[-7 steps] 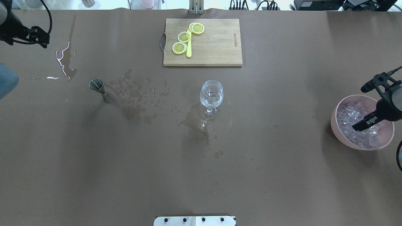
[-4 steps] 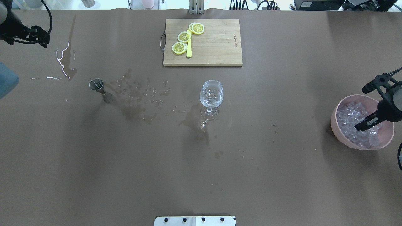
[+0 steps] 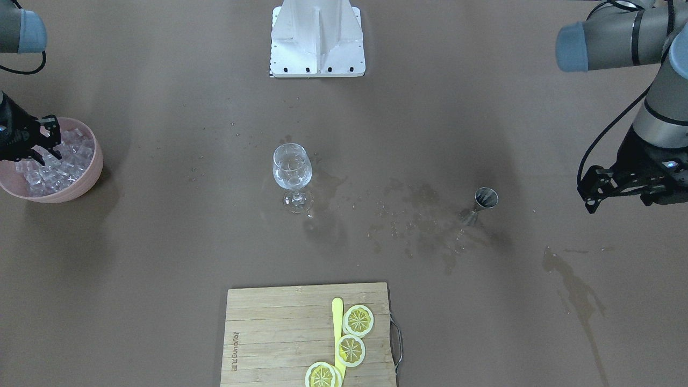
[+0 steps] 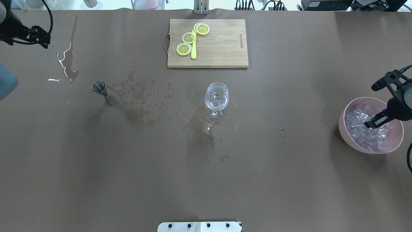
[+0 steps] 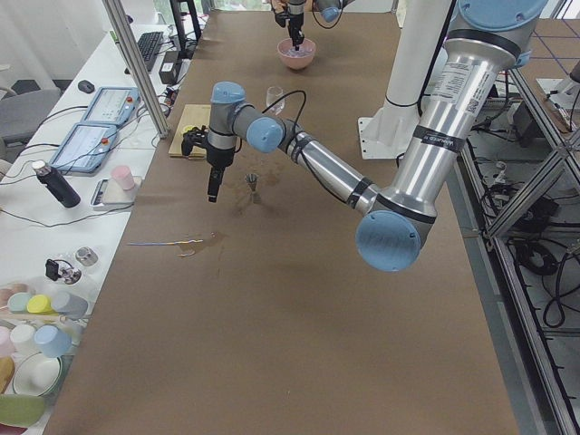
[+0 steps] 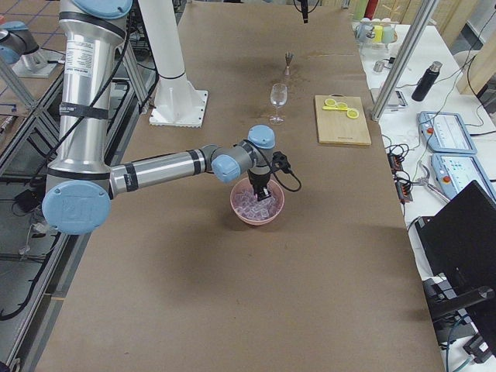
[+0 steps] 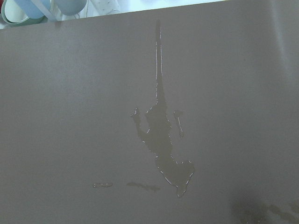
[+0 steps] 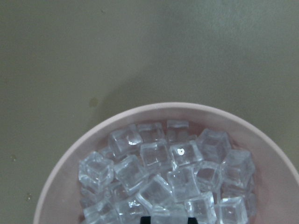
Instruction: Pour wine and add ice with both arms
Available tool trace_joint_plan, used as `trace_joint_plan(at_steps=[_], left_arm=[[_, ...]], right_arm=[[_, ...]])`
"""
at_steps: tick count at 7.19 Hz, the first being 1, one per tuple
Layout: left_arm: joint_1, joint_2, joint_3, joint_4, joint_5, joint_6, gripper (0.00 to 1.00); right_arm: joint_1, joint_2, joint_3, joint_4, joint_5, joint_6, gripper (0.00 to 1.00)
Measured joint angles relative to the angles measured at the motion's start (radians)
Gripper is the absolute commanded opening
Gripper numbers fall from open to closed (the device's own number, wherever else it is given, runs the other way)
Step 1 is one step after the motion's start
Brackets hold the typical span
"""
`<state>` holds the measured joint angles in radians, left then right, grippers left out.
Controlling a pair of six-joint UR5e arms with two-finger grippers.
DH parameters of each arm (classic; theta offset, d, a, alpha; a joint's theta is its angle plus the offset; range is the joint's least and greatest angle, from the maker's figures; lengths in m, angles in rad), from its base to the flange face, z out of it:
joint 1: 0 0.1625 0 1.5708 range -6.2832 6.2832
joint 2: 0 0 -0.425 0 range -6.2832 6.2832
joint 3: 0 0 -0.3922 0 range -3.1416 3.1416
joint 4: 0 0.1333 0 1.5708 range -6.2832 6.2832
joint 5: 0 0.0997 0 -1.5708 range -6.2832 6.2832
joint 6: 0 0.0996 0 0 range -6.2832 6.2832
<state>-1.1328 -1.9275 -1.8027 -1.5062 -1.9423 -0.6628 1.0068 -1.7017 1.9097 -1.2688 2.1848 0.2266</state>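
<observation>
Right gripper (image 4: 367, 124) reaches down from its bent arm into the pink bowl (image 4: 346, 135), tips among the ice (image 8: 159, 177). The wrist view shows only dark tip ends, a small gap apart. Left gripper (image 3: 588, 196) hangs beyond the jigger (image 4: 98, 87), spread unclear. Mid-table, the wine glass (image 4: 216, 93) holds the wine (image 4: 216, 101).

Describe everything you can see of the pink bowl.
The bowl is round, pale pink, plastic-looking, upright on the brown table near the robot's right end. Clear ice cubes fill much of it. The right gripper points down into it; whether it touches the ice is unclear.
</observation>
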Motion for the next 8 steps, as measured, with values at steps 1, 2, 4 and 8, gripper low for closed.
trace_joint_plan(at_steps=[1,2,4,8], left_arm=[[-0.015,0.000,0.000,0.011,-0.002,0.004,0.98],[-0.039,-0.001,0.001,0.029,-0.003,0.031,0.98],[-0.114,-0.006,0.010,0.106,-0.033,0.203,0.98],[-0.210,-0.001,0.048,0.208,-0.154,0.470,0.98]], right_arm=[[0.033,0.012,0.024,-0.004,0.028,0.021,0.00],[0.068,0.047,0.036,-0.006,0.081,0.082,0.00],[0.103,0.168,0.044,-0.007,0.181,0.303,0.00],[-0.002,0.485,0.044,-0.008,0.184,0.901,0.00]])
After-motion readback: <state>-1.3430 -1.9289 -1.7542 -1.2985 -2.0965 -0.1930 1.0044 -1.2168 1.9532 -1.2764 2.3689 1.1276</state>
